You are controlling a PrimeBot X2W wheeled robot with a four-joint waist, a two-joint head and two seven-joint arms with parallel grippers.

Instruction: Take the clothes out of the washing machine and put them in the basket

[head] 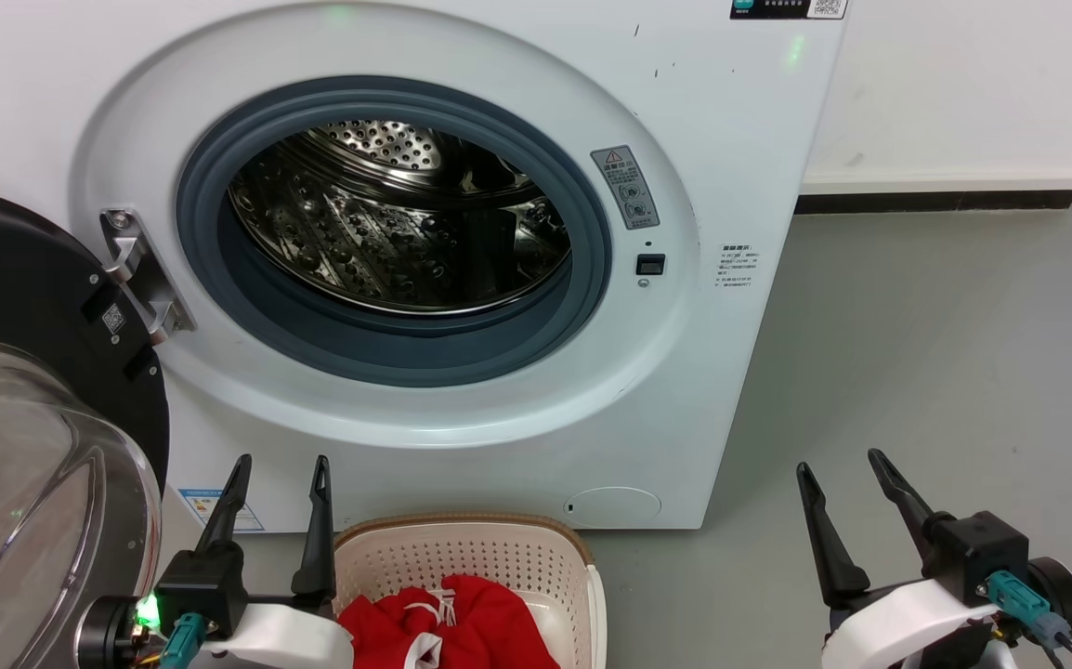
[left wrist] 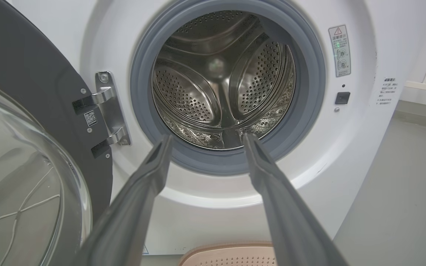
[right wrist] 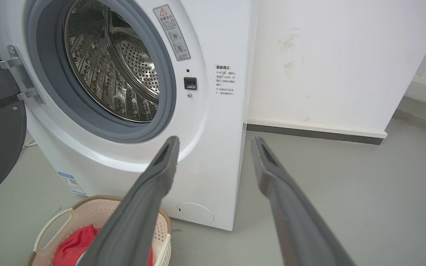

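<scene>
The white washing machine point(head: 462, 279) stands with its door point(head: 25, 446) swung open to the left, and the steel drum point(head: 397, 214) holds nothing that I can see. Red clothes point(head: 448, 623) with white drawstrings lie inside the cream basket point(head: 462, 544) on the floor just in front of the machine. My left gripper point(head: 281, 465) hangs open beside the basket's left rim, fingers pointing up at the porthole point(left wrist: 220, 85). Off to the right over bare floor, my right gripper point(head: 838, 460) is open too, holding nothing. The right wrist view catches the basket point(right wrist: 87, 205) and red clothes point(right wrist: 76, 244) at bottom left.
The glass door point(left wrist: 24, 173) and its black frame crowd the left side close to my left arm. Grey floor point(head: 917, 372) spreads to the right of the machine, bounded by a white wall point(head: 954, 84) with a dark skirting.
</scene>
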